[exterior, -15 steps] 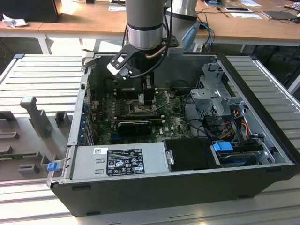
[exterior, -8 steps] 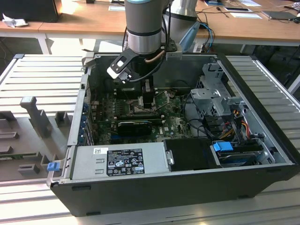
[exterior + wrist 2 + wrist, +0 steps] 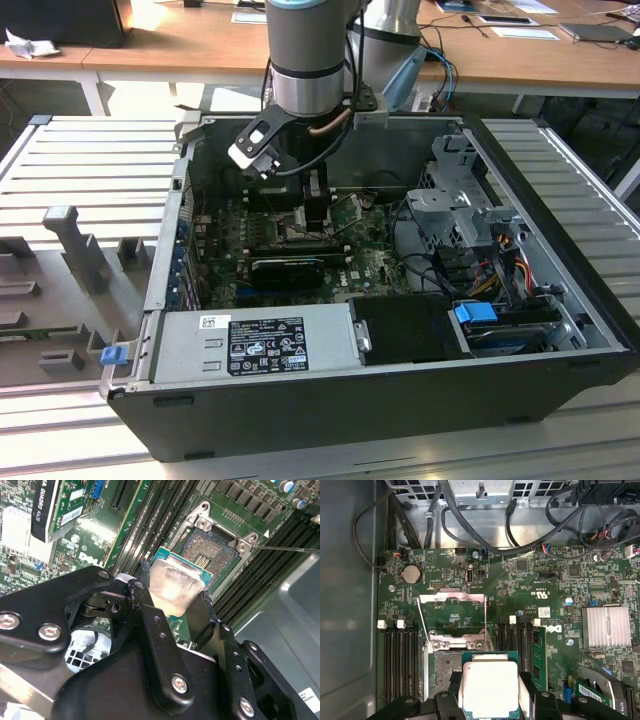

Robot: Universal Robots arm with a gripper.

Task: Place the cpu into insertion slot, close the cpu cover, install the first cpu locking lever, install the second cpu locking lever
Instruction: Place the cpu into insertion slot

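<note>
Clamped by its edges between the fingers of the gripper (image 3: 175, 592), the chip (image 3: 172, 587) hangs just over the socket (image 3: 212, 550), overlapping one side of it and apparently not yet seated. The cover (image 3: 452, 615) stands flipped open beside the socket. A released lever (image 3: 285, 548) sticks out. Placing looks unfinished; the cover and both levers are not yet done.

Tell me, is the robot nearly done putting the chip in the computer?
Not nearly. Nothing looks finished. The claw grips the cpu by the insertion slot, whose contacts show bare. The cpu cover is flipped open and a locking lever sticks out free, so seating, closing and both levers remain.
</note>
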